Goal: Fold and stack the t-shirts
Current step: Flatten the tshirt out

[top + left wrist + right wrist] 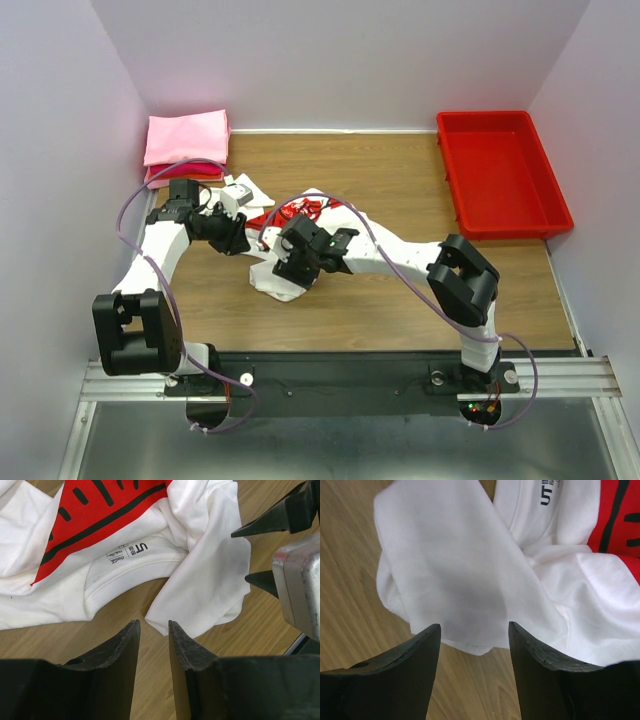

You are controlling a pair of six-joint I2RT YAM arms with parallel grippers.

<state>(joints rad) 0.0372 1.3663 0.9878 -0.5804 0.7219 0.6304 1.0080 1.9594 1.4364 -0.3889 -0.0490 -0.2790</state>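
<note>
While the pink shirt (186,137) is lying folded, both jaws are hovering spread over the crumpled white shirt (283,284).

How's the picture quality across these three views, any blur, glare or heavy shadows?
Top external view: even soft light, sharp, only faint shadows. Left wrist view: white cloth t-shirt with red print sharp, neck label crisp; left claw dark, slightly soft. Right wrist view: the shirt's white cloth bright, nearly washed out; right claw dark.

top: high, rear, wide, looking down | wrists: close, looking down at cloth | shared: white t-shirt (280,285)
</note>
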